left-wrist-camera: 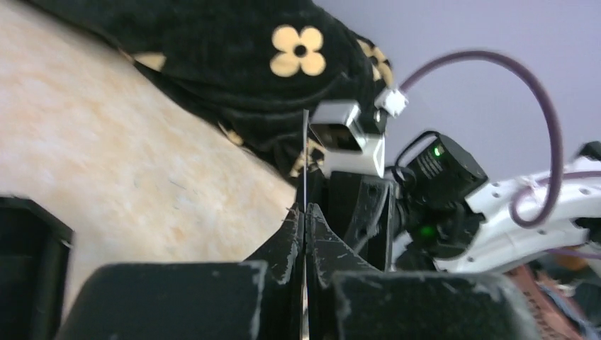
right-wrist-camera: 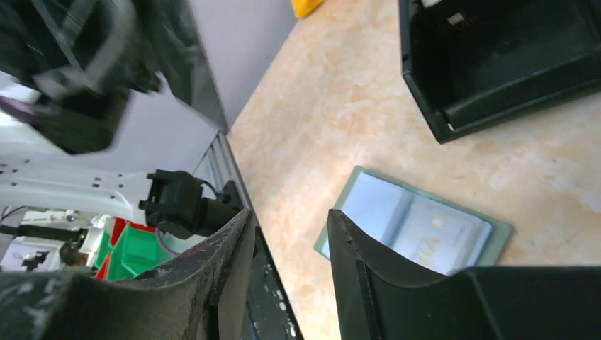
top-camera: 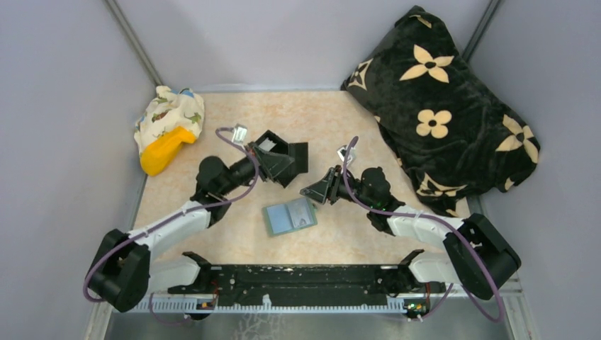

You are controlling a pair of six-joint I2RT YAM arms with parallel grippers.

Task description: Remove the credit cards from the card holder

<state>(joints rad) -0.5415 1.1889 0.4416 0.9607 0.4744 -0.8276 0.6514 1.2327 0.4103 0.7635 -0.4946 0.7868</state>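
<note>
Pinching a credit card (left-wrist-camera: 305, 152), left pincer (left-wrist-camera: 305, 210) faces blanket (left-wrist-camera: 234, 78); right pincer (right-wrist-camera: 289, 221) gapes near card holder (right-wrist-camera: 375, 207)

The desk (top-camera: 333, 120) had a pale beige, marbled top, evenly lit, with only soft shadows. Plain lavender-grey walls (top-camera: 283, 42) closed it in on three sides, and thin metal posts (top-camera: 136, 42) ran up the back corners. A metal rail (right-wrist-camera: 218, 152) edged the desk's side; beyond it stood blurred green and red bins (right-wrist-camera: 133, 248).
</note>
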